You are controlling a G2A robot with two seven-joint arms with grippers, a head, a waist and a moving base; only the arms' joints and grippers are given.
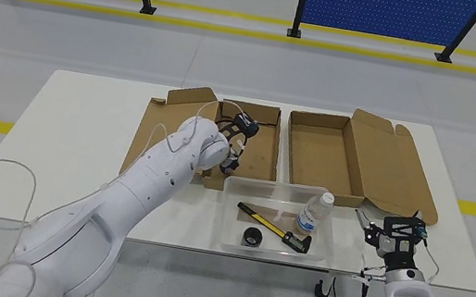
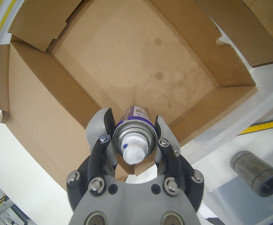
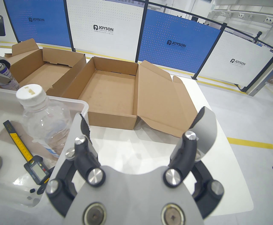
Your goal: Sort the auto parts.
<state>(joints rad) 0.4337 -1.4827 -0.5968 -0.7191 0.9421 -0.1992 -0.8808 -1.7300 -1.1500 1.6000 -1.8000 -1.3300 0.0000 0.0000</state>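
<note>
- Left gripper (image 2: 132,116): pressed onto the spray can (image 2: 134,136), one finger on each side of the can's body. The can is held with its white nozzle toward the wrist and its base toward the box floor.
- Spray can, position: held over the near corner of the left cardboard box (image 2: 128,53), close to the box's walls. Whether the base touches the floor cannot be told. In the top view the left gripper (image 1: 238,135) is seen over this box (image 1: 260,157).
- Right gripper (image 3: 143,117): fingers spread wide, nothing between them. It is placed near the table's front right edge, beside the clear bin (image 3: 64,102), as the top view (image 1: 391,229) confirms.
- Right cardboard box (image 1: 316,156): set just beside the left box, with its lid folded out flat on the table (image 1: 82,124) ahead of the right gripper.
- Clear bin (image 1: 274,184): placed in front of both boxes, its far rim against their near walls.
- Bin contents: a plastic bottle (image 1: 314,212) standing upright at the corner nearest the right gripper; a digital caliper (image 1: 274,229) laid diagonally beside it; a dark metal cylinder (image 1: 252,237) lying apart from the caliper.
- Obstructions: the near wall of the left box stands between the held can and the bin; the bottle (image 3: 44,123) stands between the right gripper and the caliper (image 3: 21,144).
</note>
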